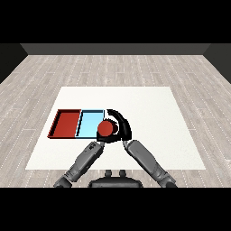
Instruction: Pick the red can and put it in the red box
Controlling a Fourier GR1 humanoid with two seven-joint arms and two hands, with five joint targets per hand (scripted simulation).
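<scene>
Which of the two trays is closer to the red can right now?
The light blue tray: the red can, held in the left hand, sits at its right edge. The red tray lies farther left, beyond the blue one.

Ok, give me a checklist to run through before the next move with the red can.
1. Red can in the left hand, fingers curled round it: ok.
2. Can over the red tray: not ok; it sits at the light blue tray's right edge.
3. Red tray free to take the can: ok, nothing shows in it.
4. Can lifted off the table: cannot tell.
5. Right hand out of the path: ok; it lies just right of the can, away from the trays.
</scene>
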